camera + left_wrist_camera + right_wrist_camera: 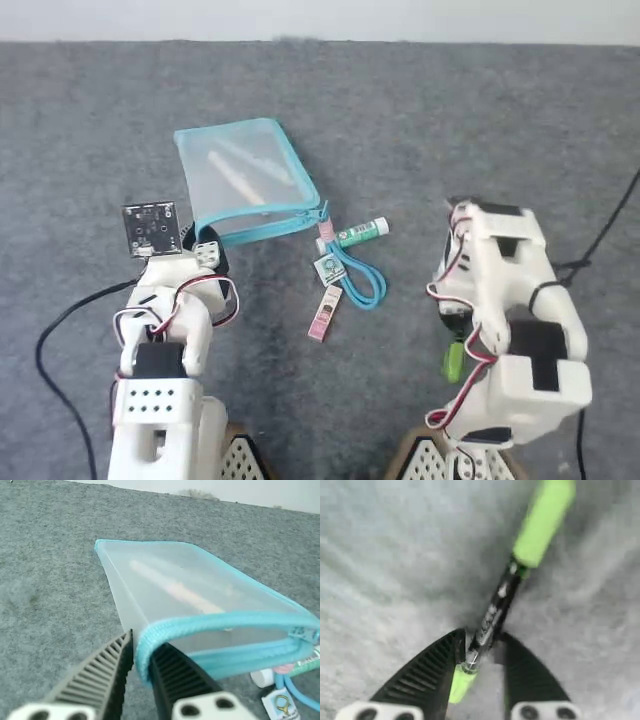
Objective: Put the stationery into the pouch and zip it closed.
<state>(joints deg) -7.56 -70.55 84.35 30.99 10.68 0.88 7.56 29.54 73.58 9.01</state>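
The translucent pouch [262, 160] with a blue zipper rim lies at the back left, mouth open toward the arms, with a pale stick-shaped item [238, 182] inside. My left gripper [205, 248] is shut on the pouch's near corner; in the left wrist view its fingers [141, 670] pinch the blue rim of the pouch [200, 570]. My right gripper [480, 655] is closing on a green and black pen [542, 515], lying on the carpet at the front right, where the pen [453, 360] shows under the folded arm.
Just right of the pouch's mouth lie a green and white tube [362, 232], a blue cord loop [365, 278] with a small tag [329, 268], and a pink stick [324, 313]. Grey carpet [400, 120] covers the table.
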